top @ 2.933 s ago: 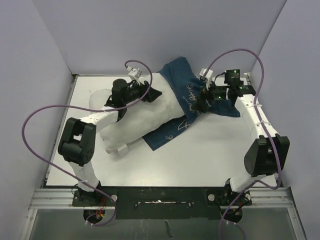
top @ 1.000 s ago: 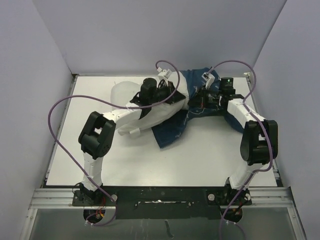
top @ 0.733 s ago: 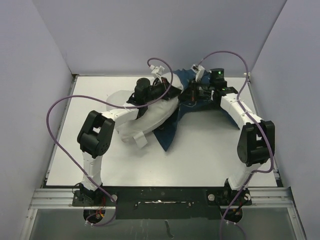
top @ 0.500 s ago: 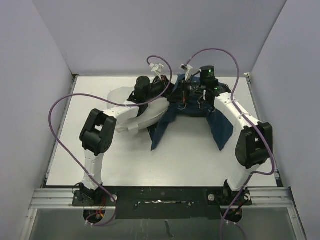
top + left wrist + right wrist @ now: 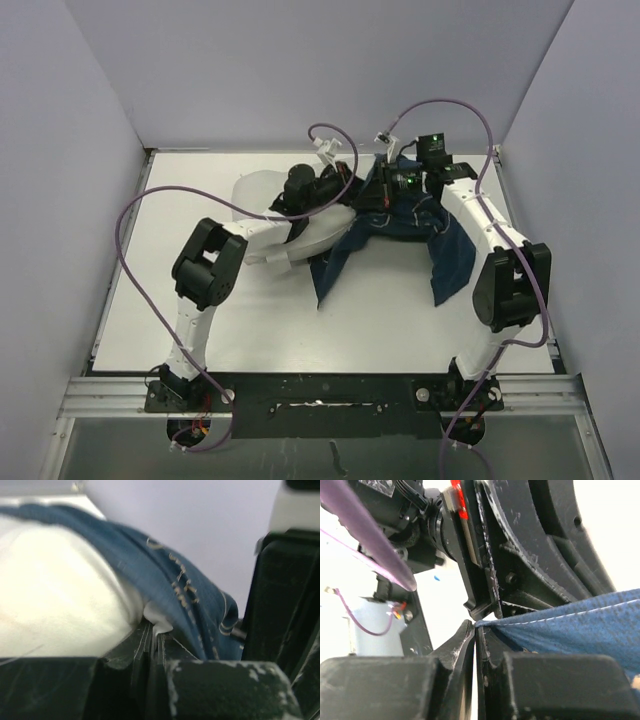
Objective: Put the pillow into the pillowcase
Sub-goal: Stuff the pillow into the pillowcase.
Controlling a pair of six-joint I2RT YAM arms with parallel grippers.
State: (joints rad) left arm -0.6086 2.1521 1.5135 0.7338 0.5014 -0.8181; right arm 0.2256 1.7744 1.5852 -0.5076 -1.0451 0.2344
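Left gripper (image 5: 152, 635) clenched on pillow (image 5: 60, 595) edge, right gripper (image 5: 476, 630) pinching pillowcase (image 5: 570, 625) hem, seemingly touching, far on table (image 5: 400, 320).

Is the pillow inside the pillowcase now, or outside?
Mostly outside: most of the pillow lies bare, left of the pillowcase. Blue cloth covers its right end; whether that end is inside, cannot tell.

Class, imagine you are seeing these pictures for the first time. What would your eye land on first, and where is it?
The navy pillowcase stands out, held up over the far middle of the white table and drooping in two tails. The lumpy white pillow lies just left of it, and both arms meet there: the left fingers pinch white pillow fabric, the right fingers the pillowcase's edge.
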